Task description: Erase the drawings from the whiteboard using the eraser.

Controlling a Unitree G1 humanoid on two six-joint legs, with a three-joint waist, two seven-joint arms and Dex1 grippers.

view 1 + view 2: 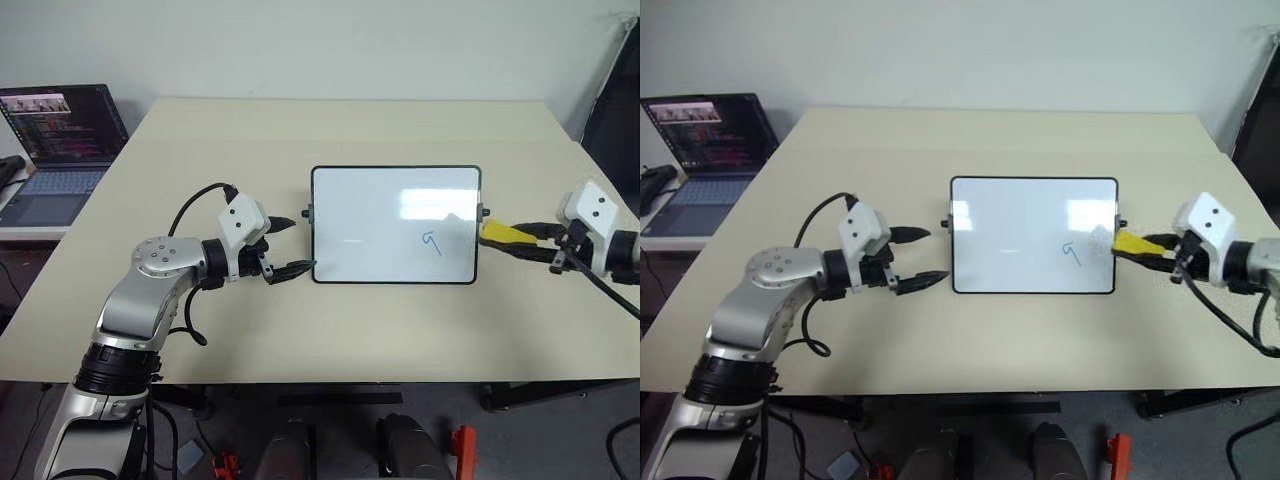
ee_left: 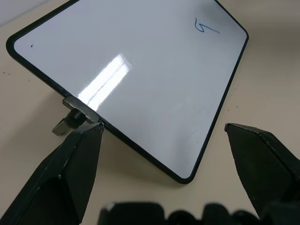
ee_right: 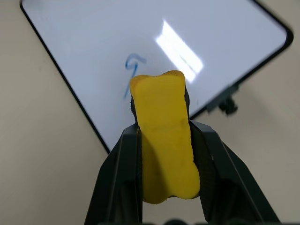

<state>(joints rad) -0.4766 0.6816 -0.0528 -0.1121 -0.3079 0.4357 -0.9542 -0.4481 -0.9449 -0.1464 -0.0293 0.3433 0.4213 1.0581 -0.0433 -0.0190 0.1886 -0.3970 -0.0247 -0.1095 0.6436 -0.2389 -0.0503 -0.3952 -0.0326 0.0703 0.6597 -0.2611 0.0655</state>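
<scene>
Spanning beige table [image 1: 300,330]: whiteboard [image 1: 370,225], laptop [image 1: 60,140]

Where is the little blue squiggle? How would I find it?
Look at the big beige table, then at the white whiteboard lying in its middle. The drawing is a small blue hooked mark on the board's right part, near the yellow eraser pinched in the right gripper; it is the board's one visible pen mark.
</scene>
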